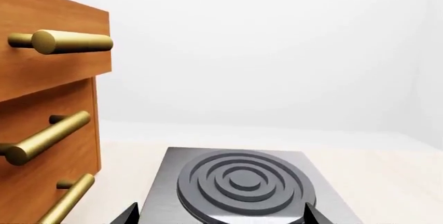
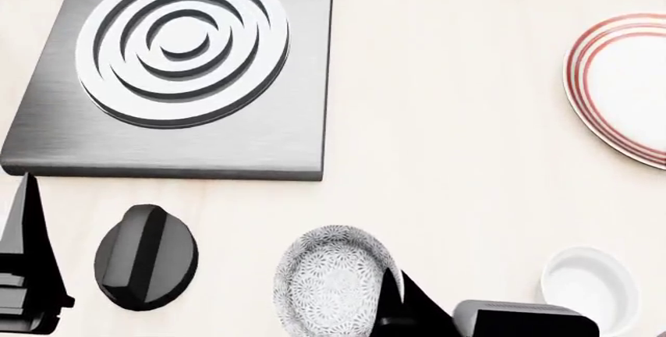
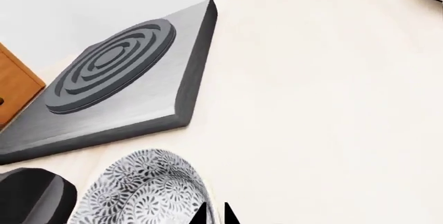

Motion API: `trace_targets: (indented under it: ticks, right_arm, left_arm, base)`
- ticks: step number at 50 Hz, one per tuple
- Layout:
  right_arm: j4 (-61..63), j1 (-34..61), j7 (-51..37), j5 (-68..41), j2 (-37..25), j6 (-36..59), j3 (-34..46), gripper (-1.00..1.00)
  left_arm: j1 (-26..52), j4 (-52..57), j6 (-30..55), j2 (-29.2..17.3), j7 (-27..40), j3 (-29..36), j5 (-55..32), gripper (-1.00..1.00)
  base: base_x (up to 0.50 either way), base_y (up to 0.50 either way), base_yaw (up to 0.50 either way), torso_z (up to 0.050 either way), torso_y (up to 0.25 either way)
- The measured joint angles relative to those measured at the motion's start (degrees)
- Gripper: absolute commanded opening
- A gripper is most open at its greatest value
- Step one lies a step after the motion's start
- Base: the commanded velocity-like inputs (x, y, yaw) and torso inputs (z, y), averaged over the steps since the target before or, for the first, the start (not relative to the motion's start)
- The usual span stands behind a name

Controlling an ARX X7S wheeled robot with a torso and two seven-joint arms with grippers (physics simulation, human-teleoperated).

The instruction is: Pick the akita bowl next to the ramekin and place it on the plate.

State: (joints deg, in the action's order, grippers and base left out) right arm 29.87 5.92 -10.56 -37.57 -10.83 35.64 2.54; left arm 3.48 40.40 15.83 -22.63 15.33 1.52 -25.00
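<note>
Lying between the near row of objects and the far plate [image 2: 625,87] is a broad stretch of bare pale countertop [image 2: 448,118], with nothing standing on it. The plate, white with red rings, sits far right and is cut by the head view's right edge. Far left, a brushed-metal hob slab [image 2: 177,72] with a ringed burner takes up that corner; its near edge runs just beyond a black knob [image 2: 146,257] at near left.

The akita bowl [image 2: 331,278] sits near centre, cut by the lower edge of the head view, and its speckled inside holds nothing. The ramekin [image 2: 591,286] stands to its right, near but apart, also empty.

The right gripper [image 3: 215,214] shows only as two dark tips at the bowl's right rim; the tips stand close together, but whether they pinch the rim cannot be told. The left gripper [image 1: 221,214] shows two tips set well apart with nothing between them, held low before the hob. In the left wrist view a wooden drawer unit [image 1: 49,105] with brass handles rises just left of the hob.
</note>
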Motion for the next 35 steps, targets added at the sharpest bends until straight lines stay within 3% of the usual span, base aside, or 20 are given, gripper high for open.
trace_targets:
  ticks: [21,35]
  right_arm:
    - [2.65,1.22,-1.90,-8.17,-0.10,1.96,-3.76,-1.00]
    - [2.18,4.38,-5.67,-19.85,0.18,5.33,-8.09,-1.00]
  left_arm:
    - [0.81,0.24,0.88,-0.39,0.57,0.35,-0.71,1.00]
    - [0.86,0.77,0.86,-0.65,0.80,0.31,-1.27,1.00]
  base:
    - [0.00,0.00,0.00,0.000,0.000]
    - [0.00,0.00,0.00,0.000,0.000]
